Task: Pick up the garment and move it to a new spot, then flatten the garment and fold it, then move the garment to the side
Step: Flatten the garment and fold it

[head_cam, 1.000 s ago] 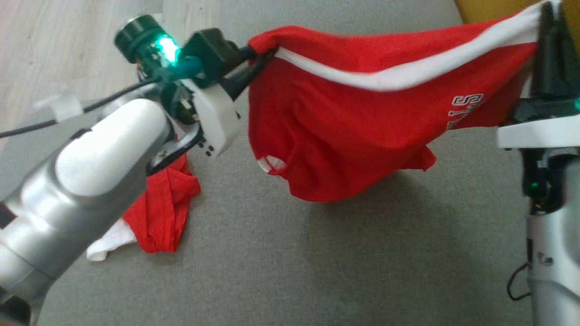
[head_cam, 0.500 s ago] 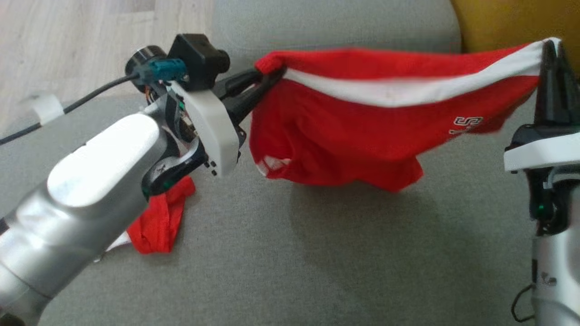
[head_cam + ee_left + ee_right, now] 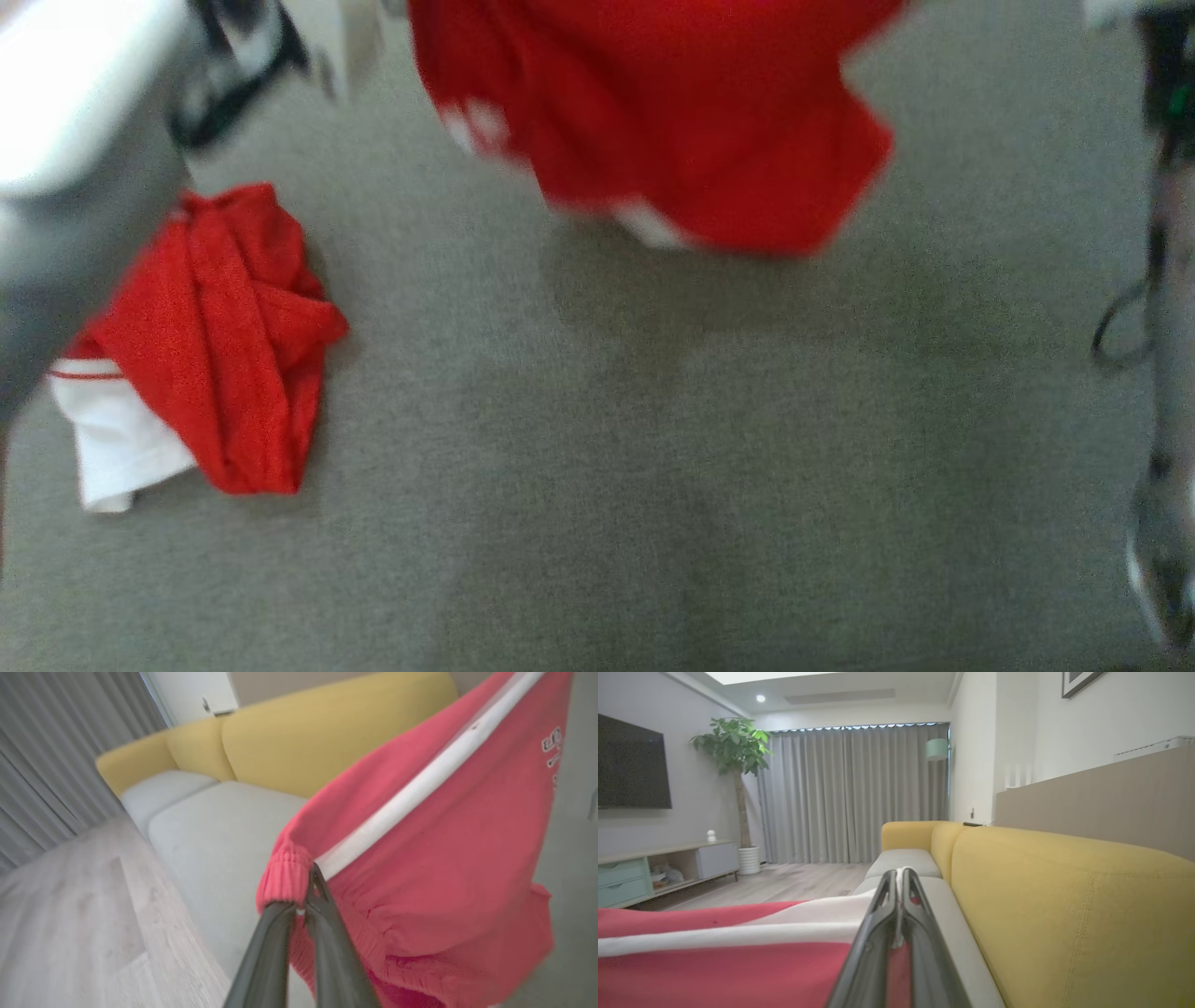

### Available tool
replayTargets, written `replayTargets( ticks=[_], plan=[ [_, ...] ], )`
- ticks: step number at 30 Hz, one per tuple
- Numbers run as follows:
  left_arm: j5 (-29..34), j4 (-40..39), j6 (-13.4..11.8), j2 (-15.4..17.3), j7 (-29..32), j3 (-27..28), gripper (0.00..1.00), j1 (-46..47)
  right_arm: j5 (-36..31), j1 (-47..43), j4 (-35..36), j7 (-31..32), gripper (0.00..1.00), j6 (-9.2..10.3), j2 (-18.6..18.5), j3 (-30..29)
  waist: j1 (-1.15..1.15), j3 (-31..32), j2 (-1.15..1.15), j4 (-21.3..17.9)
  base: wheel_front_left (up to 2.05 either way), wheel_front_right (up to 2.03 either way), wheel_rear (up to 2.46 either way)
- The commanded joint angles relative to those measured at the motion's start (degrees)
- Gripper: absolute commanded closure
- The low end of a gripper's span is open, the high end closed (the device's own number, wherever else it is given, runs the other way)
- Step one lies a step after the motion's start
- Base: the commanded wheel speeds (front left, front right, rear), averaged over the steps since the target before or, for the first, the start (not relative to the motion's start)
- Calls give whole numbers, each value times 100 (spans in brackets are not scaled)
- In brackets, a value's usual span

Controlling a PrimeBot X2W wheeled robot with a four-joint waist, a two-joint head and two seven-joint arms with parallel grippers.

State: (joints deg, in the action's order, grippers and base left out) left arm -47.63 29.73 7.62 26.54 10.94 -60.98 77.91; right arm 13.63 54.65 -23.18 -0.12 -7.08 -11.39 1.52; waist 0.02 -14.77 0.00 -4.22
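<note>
The garment (image 3: 672,112), red with a white side stripe and white lettering, hangs above the grey sofa seat (image 3: 597,467), its lower hem dangling at the top of the head view. In the left wrist view my left gripper (image 3: 308,891) is shut on the ribbed waistband corner of the garment (image 3: 420,849). In the right wrist view my right gripper (image 3: 899,879) is shut on the white-striped edge of the garment (image 3: 738,952). The cloth stretches between the two. My pale left forearm (image 3: 75,112) fills the head view's upper left.
A second red and white garment (image 3: 205,345) lies crumpled on the seat at the left. The yellow sofa back (image 3: 1064,914) runs along the right of the right wrist view. Wooden floor (image 3: 70,914) lies beyond the seat edge. My right arm (image 3: 1167,280) stands at the right edge.
The head camera has tipped down, so the whole picture shifted up and both grippers left it. The red garment still hangs between the two grippers, held as before.
</note>
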Motion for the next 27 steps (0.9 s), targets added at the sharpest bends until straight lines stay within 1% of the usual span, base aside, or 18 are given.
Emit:
replayTargets(
  ticks=[1, 5, 8, 11, 14, 17, 19, 21, 23, 26, 27],
  plan=[
    [83, -36, -13, 145, -75, 336, 100, 552, 2, 236, 131, -72, 100, -41, -12, 62, -2, -467, 0, -149, 0, 0, 0],
    [448, 773, -63, -266, -849, 514, 100, 1378, -169, 1427, -824, -746, 100, -41, -37, 20, -2, -818, 0, -132, 0, 0, 0],
    [573, 1244, -57, -576, -1358, 536, 100, 1643, -286, 1951, -1491, -1157, 100, -41, -32, -42, -2, -913, 0, -116, 0, 0, 0],
    [349, 1609, -32, -870, -1577, 525, 100, 1501, -363, 2115, -2100, -1306, 100, -41, -24, 68, -2, -938, 0, -103, 0, 0, 0],
    [167, 1659, -18, -1026, -1630, 163, 100, 1125, -425, 1966, -2678, -1339, 100, -41, -90, 383, -2, -935, 0, -78, 0, 0, 0],
    [-180, 1392, -16, -970, -1653, -311, 100, 671, -483, 1679, -3168, -1304, 100, -41, -221, 831, -2, -923, 0, -57, 0, 0, 0],
    [-370, 1188, -15, -840, -1645, -686, 100, 353, -502, 1395, -3481, -1194, 100, -41, -324, 1242, -2, -865, 0, -41, 0, 0, 0],
    [-439, 922, -15, -697, -1555, -1021, 100, 78, -345, 1134, -3743, -1012, 100, -41, -441, 1554, -2, -824, 0, -3, 0, 0, 0],
    [-503, 618, -14, -555, -1459, -1158, 100, -192, -150, 923, -3908, -834, 100, -41, -579, 1838, -2, -780, 0, 22, 0, 0, 0],
    [-499, 212, -14, -374, -1346, -1220, 100, -598, 226, 594, -3998, -535, 100, -41, -744, 2274, -2, -641, 0, 45, 0, 0, 0],
    [-432, -13, -14, -296, -1288, -1231, 100, -864, 534, 396, -3944, -346, 100, -41, -881, 2538, -2, -549, 0, 56, 0, 0, 0]
  ],
)
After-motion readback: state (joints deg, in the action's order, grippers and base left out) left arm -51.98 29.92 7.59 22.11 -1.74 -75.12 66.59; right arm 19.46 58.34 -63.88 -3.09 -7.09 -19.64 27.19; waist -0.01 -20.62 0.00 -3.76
